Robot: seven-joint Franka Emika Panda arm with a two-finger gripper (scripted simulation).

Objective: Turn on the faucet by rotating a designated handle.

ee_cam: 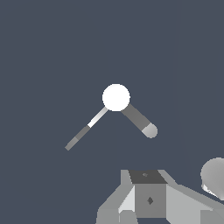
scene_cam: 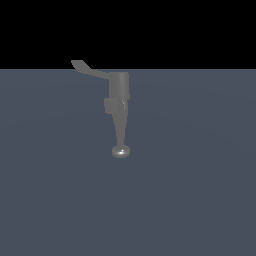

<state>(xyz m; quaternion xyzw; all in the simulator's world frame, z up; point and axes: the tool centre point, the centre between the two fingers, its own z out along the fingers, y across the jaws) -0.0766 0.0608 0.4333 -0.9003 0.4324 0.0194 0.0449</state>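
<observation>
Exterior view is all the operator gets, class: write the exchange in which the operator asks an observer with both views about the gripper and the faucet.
Operator: I see no arm. Is the gripper anywhere near the faucet?
Observer: The wrist view shows the gripper apart from the faucet, not touching it.
Operator: Do the handle and spout lie in line?
Observer: No. Seen from above, the handle and the spout splay apart from the cylinder's top.
</observation>
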